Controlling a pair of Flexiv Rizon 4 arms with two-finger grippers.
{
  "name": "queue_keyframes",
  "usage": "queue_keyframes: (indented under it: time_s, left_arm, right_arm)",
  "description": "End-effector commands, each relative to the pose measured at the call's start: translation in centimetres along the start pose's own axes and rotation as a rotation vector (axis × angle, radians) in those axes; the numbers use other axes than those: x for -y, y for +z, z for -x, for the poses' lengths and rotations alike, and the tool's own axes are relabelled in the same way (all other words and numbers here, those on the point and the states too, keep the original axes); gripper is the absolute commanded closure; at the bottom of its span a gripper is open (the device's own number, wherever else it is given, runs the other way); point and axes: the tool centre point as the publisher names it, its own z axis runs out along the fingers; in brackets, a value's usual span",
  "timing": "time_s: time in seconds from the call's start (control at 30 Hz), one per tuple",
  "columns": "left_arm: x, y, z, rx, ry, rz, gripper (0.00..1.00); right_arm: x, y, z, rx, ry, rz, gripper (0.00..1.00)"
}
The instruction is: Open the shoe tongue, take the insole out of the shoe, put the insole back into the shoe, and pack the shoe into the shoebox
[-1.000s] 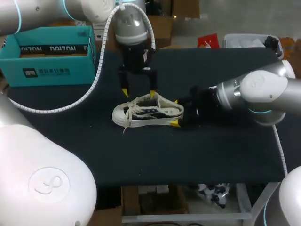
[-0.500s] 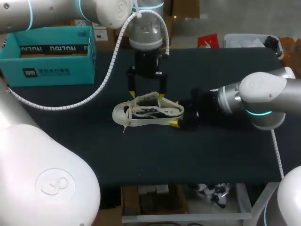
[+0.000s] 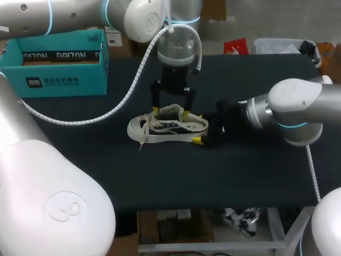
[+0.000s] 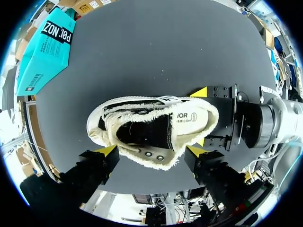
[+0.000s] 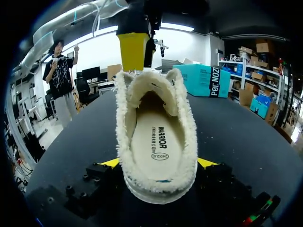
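Step, seemingly: opening tongue (image 4: 113, 130). Right gripper (image 3: 200, 128) clamped shoe (image 3: 170, 129) heel at right; left gripper (image 3: 171, 112) hung wide open, empty, above. Next likely: pinch tongue, lift.

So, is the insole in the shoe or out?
In: the insole lies flat inside the shoe, its printed top showing through the opening.

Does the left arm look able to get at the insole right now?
Probably yes: the left gripper hangs open right over the shoe, and the insole lies bare at the heel opening. Its toe end is hidden; the right gripper clamps the heel.
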Motion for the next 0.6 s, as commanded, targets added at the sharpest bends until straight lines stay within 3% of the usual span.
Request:
queue_keyframes:
  time_s: [0.03, 0.2, 0.5, 0.6]
  left_arm:
    - [1.0, 0.8, -0.8, 0.023, -0.006, 0.014, 0.16]
    - [1.2, 1.2, -1.1, 0.046, -0.018, 0.014, 0.42]
    - [1.5, 1.7, -1.2, 0.072, -0.035, 0.019, 0.59]
    - [1.7, 1.8, -1.2, 0.081, -0.043, 0.027, 0.79]
  right_arm:
    - [0.3, 0.3, 0.1, 0.001, 0.000, 0.002, 1.00]
    - [0.3, 0.3, 0.1, 0.001, 0.000, 0.002, 1.00]
    - [0.3, 0.3, 0.1, 0.001, 0.000, 0.002, 1.00]
    - [0.3, 0.3, 0.1, 0.001, 0.000, 0.002, 1.00]
